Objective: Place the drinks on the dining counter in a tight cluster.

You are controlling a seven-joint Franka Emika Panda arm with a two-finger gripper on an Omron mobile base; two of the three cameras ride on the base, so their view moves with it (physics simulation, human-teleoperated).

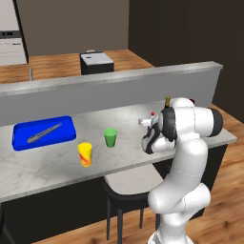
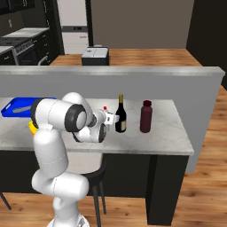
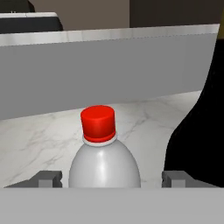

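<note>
Standing at the frame's lower centre, the pale bottle (image 3: pixel 104 164) sat between the pincer's (image 3: pixel 111 179) wide-apart fingers (image 3: pixel 46 178). The wine bottle (image 2: pixel 120 116) stood just beside it on the worktop (image 2: pixel 168 133).

- Marble worktop (image 1: pixel 43 167), a raised grey ledge (image 1: pixel 95 90) along its far edge.
- On it: blue tray (image 1: pixel 44 133), yellow cup (image 1: pixel 85 154), green cup (image 1: pixel 110 137), wine bottle (image 2: pixel 120 115), maroon bottle (image 2: pixel 146 116), small pale bottle (image 3: pixel 104 157).

Pale bottle (image 3: pixel 104 168) — base cut off
</note>
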